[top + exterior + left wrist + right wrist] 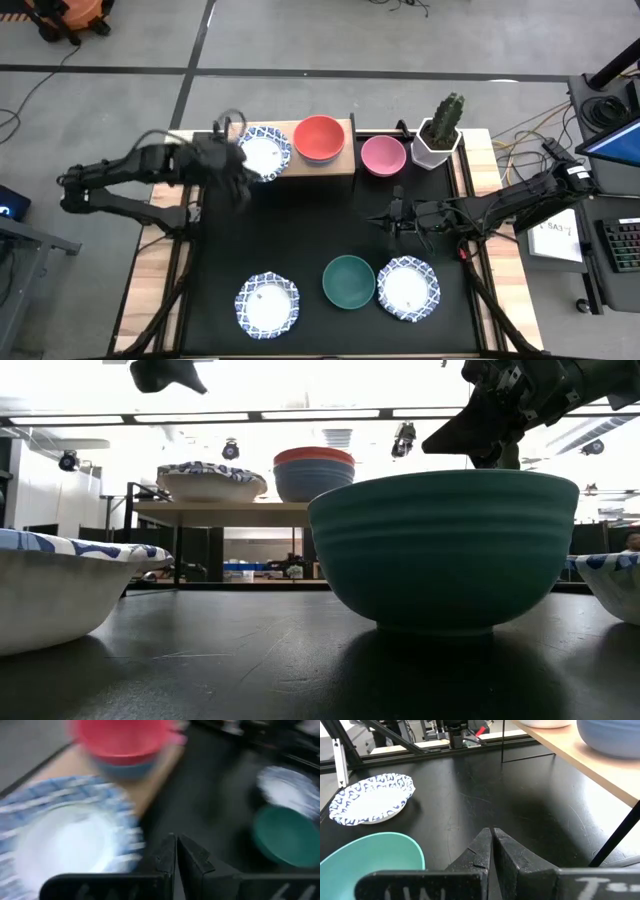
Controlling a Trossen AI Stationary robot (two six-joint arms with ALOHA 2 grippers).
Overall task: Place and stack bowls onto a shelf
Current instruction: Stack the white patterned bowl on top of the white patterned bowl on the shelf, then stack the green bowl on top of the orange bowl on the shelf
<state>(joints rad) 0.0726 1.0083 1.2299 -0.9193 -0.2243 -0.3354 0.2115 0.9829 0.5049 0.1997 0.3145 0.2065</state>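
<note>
The light-wood shelf [345,160] stands at the mat's far edge. A blue-patterned bowl [264,152] sits on its left part. A red bowl [319,136] is stacked in a grey-blue bowl [312,478] on its right part. The pink bowl [383,155] sits on the mat right of the shelf. Near the front edge sit a patterned bowl [267,303], the dark green bowl [349,281] and another patterned bowl [407,288]. My left gripper [176,837], shut and holding nothing, hangs over the mat beside the near side of the shelf's patterned bowl [65,840]. My right gripper [491,831], shut and holding nothing, hovers over the mat [378,221] between the pink and green bowls.
A white cactus pot [438,138] stands at the far right corner, right of the pink bowl. The black mat [310,230] covers most of the table, and its middle is bare. The shelf's thin black legs [615,837] stand close to my right gripper.
</note>
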